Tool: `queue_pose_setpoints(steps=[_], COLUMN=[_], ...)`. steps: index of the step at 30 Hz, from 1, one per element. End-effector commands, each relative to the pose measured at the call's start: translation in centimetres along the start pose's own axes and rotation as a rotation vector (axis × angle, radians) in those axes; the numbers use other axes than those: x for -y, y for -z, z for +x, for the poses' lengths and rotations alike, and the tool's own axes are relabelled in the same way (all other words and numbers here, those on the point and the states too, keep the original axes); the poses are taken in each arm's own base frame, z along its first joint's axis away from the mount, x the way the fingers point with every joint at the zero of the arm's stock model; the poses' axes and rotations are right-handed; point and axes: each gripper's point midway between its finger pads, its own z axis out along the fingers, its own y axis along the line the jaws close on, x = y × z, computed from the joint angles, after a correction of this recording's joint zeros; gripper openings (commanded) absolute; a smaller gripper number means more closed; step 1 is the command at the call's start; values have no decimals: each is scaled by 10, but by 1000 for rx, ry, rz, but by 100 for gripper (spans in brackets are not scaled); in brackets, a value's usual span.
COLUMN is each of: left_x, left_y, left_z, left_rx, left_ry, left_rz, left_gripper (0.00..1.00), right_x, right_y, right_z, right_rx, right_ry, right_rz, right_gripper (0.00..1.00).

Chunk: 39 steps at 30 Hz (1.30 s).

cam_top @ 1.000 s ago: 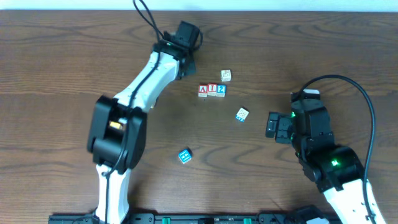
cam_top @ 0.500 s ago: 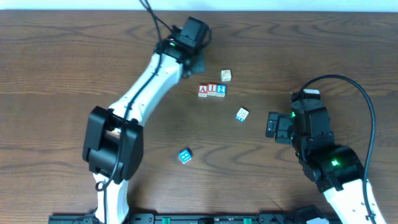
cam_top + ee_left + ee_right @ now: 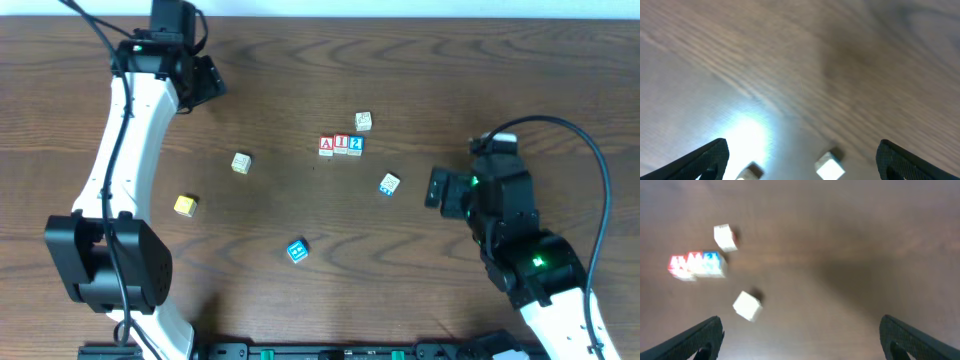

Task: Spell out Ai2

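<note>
Three lettered blocks stand side by side in a row at the table's middle back: a red A block [image 3: 326,145], a middle block [image 3: 341,143] and a blue 2 block [image 3: 356,144]. The right wrist view shows this row [image 3: 695,264] blurred at far left. My left gripper [image 3: 205,85] is open at the back left corner, far from the row, with nothing between its fingers [image 3: 802,160]. My right gripper [image 3: 435,188] is open at the right, also holding nothing [image 3: 805,337].
Loose blocks lie around: a cream one [image 3: 363,121] behind the row, a white-and-blue one [image 3: 389,184] near my right gripper, a blue one [image 3: 297,251] in front, a cream one [image 3: 241,162] and a yellow one [image 3: 184,205] at left.
My left arm swung away from beside the row to the back left corner and its jaws opened. The cream and yellow blocks at left came into sight. The right arm barely moved.
</note>
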Motion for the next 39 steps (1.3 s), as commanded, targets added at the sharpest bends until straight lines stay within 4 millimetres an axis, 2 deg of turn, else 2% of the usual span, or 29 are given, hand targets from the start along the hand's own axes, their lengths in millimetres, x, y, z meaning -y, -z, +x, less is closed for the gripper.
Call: queue_pose_setpoints(steps=[1, 3, 4, 5, 7, 12, 17, 18, 19, 22, 23, 30, 39], left_x=[-13, -16, -16, -16, -15, -15, -13, -13, -12, -12, -12, -12, -12], left_y=[0, -1, -1, -1, -1, -1, -1, -1, -1, -1, -1, -1, -1], left_z=[-4, -7, -8, -9, -10, -10, -12, -13, -14, -16, -16, -16, -16], left_rx=[4, 6, 8, 11, 16, 16, 26, 30, 33, 40, 40, 39, 39], left_ry=[-6, -2, 2, 3, -12, -22, -26, -26, -25, -24, -25, -43, -43], left_rz=[-31, -30, -26, -24, -19, -19, -14, -13, -11, -8, -8, -8, -8], left_gripper=[95, 95, 95, 95, 95, 95, 95, 95, 95, 96, 95, 95, 95], right_x=[-10, -23, -39, -54, -79, -96, -101, -102, -103, -109, -111, -116, -115], right_y=[-1, -9, -21, -34, -66, -131, -163, -168, -173, -185, -188, -204, -199], right_z=[-24, -47, -56, -56, -45, -14, -3, -3, -1, 4, 5, 18, 43], right_rx=[91, 171, 191, 182, 130, 15, -53, -63, -78, -116, -124, -194, -292], right_ry=[-70, -113, -84, -50, -24, -67, -56, -48, -39, -22, -20, 18, 44], right_rz=[-52, -103, -166, -222, -313, -334, -308, -304, -299, -292, -291, -240, -226], right_gripper=[99, 99, 99, 99, 99, 99, 99, 91, 78, 15, 3, 1, 1])
